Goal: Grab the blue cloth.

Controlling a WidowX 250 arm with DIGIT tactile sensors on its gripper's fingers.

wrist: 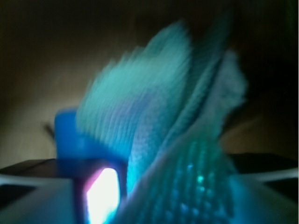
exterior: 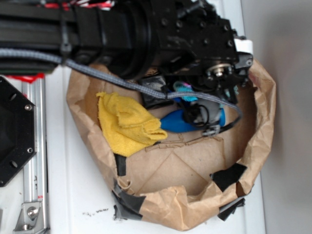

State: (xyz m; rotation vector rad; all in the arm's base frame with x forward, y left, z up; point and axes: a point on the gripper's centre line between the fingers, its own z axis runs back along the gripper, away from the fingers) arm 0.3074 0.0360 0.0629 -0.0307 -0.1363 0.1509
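Black gripper (exterior: 192,97) clenched on pale teal-blue terry cloth (wrist: 187,121), folds bunched close against the wrist lens. Bright blue plastic bottle (exterior: 178,122) just below; crumpled yellow cloth (exterior: 127,124) beside; brown paper walls (exterior: 258,131) close around.

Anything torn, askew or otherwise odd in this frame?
Yes: the brown paper bag holding the items is torn and ragged along its rim, patched with black tape. The yellow cloth lies crumpled inside. The wrist view is blurred, filled by the blue cloth.

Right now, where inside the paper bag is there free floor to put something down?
The bare patch is the bag floor below the yellow cloth and blue bottle, toward the taped rim. Under the arm it is crowded.
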